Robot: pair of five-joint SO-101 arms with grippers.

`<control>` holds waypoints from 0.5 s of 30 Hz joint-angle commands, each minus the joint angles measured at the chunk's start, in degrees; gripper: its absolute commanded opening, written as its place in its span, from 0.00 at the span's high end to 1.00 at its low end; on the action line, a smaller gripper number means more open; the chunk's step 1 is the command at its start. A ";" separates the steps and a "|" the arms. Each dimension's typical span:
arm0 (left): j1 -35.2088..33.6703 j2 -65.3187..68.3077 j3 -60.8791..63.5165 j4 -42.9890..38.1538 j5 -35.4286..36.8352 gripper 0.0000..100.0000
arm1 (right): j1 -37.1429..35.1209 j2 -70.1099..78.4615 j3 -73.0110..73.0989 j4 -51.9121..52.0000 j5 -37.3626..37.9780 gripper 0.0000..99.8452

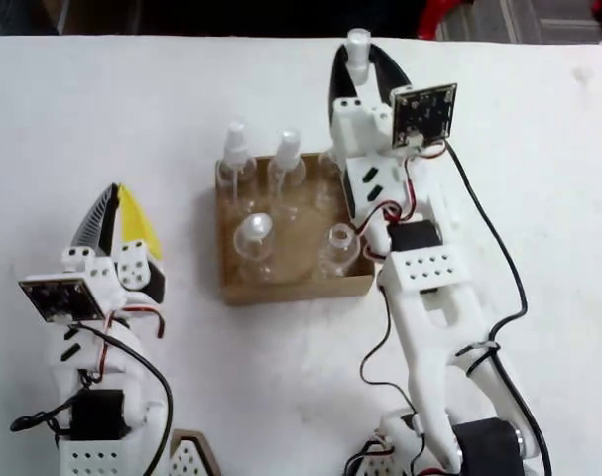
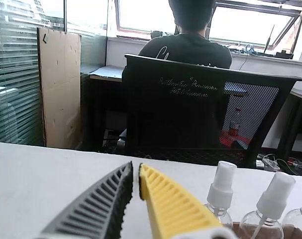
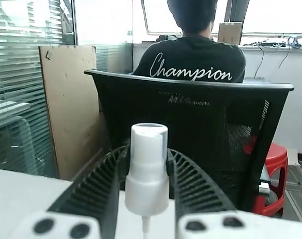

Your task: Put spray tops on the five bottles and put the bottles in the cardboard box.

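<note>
A cardboard box (image 1: 231,290) sits mid-table with several clear bottles standing in it. The two at its back, bottle (image 1: 236,164) and bottle (image 1: 287,169), wear white spray tops; they also show as bottle (image 2: 220,195) and bottle (image 2: 272,206). Two more bottles (image 1: 253,241) (image 1: 338,248) stand at the box's front; I cannot tell whether they carry tops. Beyond the box's far right corner, my right gripper (image 1: 357,61) (image 3: 147,167) is shut on a white spray top (image 1: 357,45) (image 3: 147,172). Left of the box, my left gripper (image 1: 116,195) (image 2: 135,169) is nearly shut, nothing between its black and yellow fingers.
The right arm (image 1: 424,288) lies along the box's right side and covers its back right corner. White perforated parts with tan edges stand at the table's front edge. Past the table's far edge stands a black office chair (image 3: 190,129).
</note>
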 commanded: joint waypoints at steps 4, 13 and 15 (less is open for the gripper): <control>0.66 0.04 -0.26 -1.49 -0.70 0.97 | 0.57 -0.22 3.08 -1.54 -0.44 0.98; 0.66 0.04 -0.26 -1.49 -0.70 0.97 | 0.57 -0.13 7.65 -3.38 -0.44 0.98; 0.66 0.04 -0.26 -1.49 -0.70 0.97 | 0.57 -0.13 9.49 -6.81 -0.44 0.98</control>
